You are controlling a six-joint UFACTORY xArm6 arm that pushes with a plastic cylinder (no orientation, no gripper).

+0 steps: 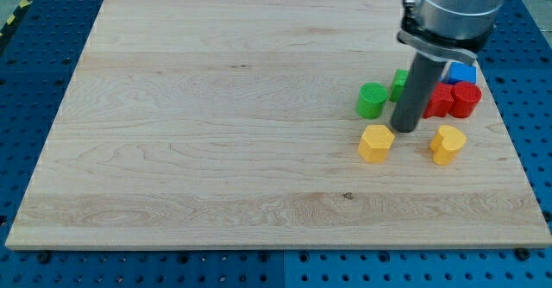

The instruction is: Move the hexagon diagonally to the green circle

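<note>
Board: pale wooden top, lying on a blue perforated base; no brand, label or writing readable anywhere
Green circle: leftmost of the cluster at the view's right, standing alone, just up and left of the yellow hexagon
Yellow hexagon: below the green circle, toward the view's bottom; right upper edge touching or all but touching my tip (contact too fine to settle)
My tip: bare end of a straight dark rod, no jaws to spread or press together, holding nothing; sitting just up and right of the yellow hexagon, between it and the red blocks
Green block: mostly hidden behind the rod, shape not made out
Red blocks: packed together right of the rod, one rounded at the far right, the other partly covered
Yellow heart: below the red blocks, well right of the yellow hexagon
Blue block: behind the red blocks, partly under the arm's grey housing
</note>
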